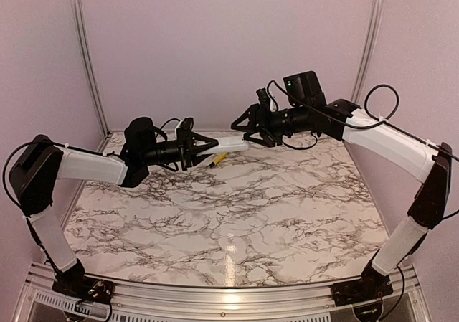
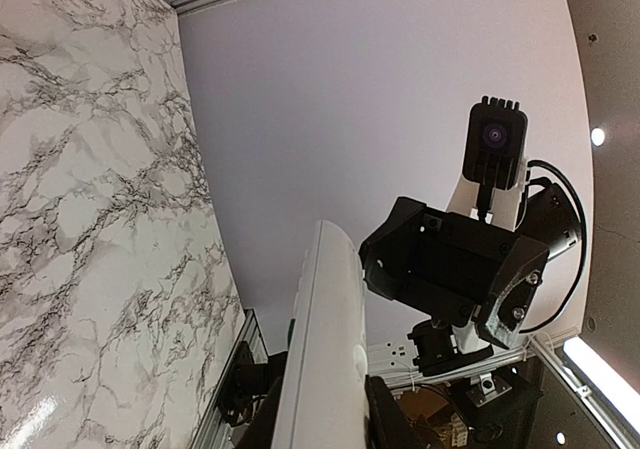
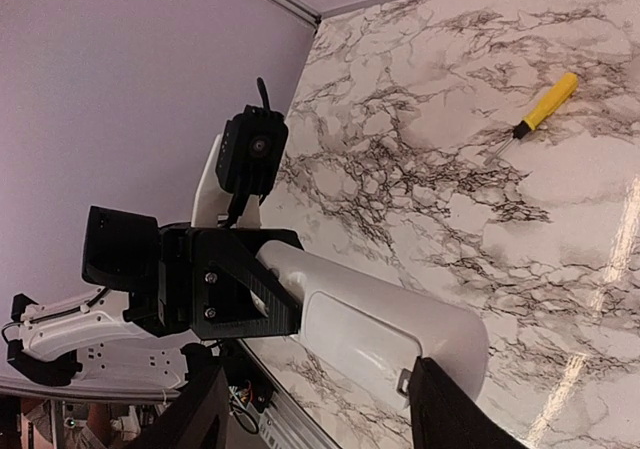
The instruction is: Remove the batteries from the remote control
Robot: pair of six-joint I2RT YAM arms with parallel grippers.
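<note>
Remote control [image 1: 229, 143], a slim white plastic bar with rounded edges and a smooth panel on one face, is in the air between both tools. The left tool [image 1: 206, 148] pinches one end; the right tool [image 1: 244, 131] is open, with one fingertip near the other end. Under the left tool, a yellow-handled screwdriver [image 1: 217, 159] lies on the glossy marble-patterned surface [image 1: 237, 214].

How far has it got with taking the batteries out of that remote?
Early on. Done: the left gripper holds the remote control up off the table. In hand: the open right gripper is at its free end, by the battery cover, which looks still shut. Left: no batteries are in sight; cover and batteries must come out.
</note>
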